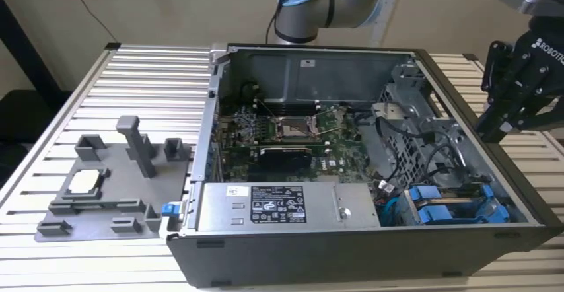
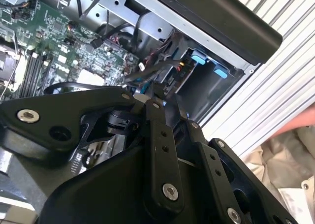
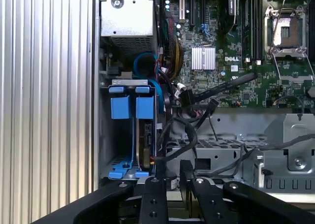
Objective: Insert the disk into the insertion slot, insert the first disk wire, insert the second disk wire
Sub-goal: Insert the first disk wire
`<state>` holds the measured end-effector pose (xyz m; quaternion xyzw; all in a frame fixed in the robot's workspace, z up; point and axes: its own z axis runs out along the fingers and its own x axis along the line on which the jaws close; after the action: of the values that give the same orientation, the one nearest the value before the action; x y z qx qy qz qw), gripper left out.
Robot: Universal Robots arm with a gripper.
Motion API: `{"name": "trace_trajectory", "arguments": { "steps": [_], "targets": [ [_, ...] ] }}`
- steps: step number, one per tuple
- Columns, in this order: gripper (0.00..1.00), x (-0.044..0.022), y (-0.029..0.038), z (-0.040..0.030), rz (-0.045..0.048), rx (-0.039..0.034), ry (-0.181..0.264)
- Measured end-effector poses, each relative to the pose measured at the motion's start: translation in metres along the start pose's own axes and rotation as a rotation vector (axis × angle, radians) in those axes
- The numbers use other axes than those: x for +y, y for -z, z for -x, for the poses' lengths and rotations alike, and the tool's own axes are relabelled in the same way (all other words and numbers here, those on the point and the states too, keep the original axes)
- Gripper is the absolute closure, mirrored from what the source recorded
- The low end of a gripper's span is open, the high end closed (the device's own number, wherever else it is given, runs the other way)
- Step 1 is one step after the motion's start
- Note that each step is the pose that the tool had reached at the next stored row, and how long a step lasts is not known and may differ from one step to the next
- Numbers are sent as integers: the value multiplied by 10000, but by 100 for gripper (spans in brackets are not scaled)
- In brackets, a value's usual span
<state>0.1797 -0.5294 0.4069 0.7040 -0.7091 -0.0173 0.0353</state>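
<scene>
The hand [image 1: 495, 125] hangs over the three-o'clock wall of the open computer case [image 1: 352, 255], just outside the rim. Its fingers are slightly apart. At the case's five-o'clock corner two blue handles sit side by side. In the first wrist view the one nearer the cables has a drive's edge behind it, so I take that for the disk [image 3: 144, 108], down in the insertion slot [image 3: 146, 82]. The other carrier [image 3: 120, 107] sits just beside it.

The trouble I'd watch for is the tangle of loose black cables [image 3: 192, 135] crowding right against the disk's end. A descent into that knot could snag a loop and drag the lot sideways. A plug that meets the drive tilted could jam or bend. The twin handles also invite a reach to the wrong bay. The case wall is right under the hand, so a careless drop could clip the rim.
</scene>
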Motion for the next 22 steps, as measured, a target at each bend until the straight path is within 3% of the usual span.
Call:
{"name": "trace_trajectory", "arguments": {
  "steps": [6, 13, 22],
  "targets": [
    [74, 2, 2, 65, 0, 3, 0],
    [74, 17, 1, 80, -2, 3, 0],
    [74, 109, -6, 80, -111, -5, -3]
  ]
}}
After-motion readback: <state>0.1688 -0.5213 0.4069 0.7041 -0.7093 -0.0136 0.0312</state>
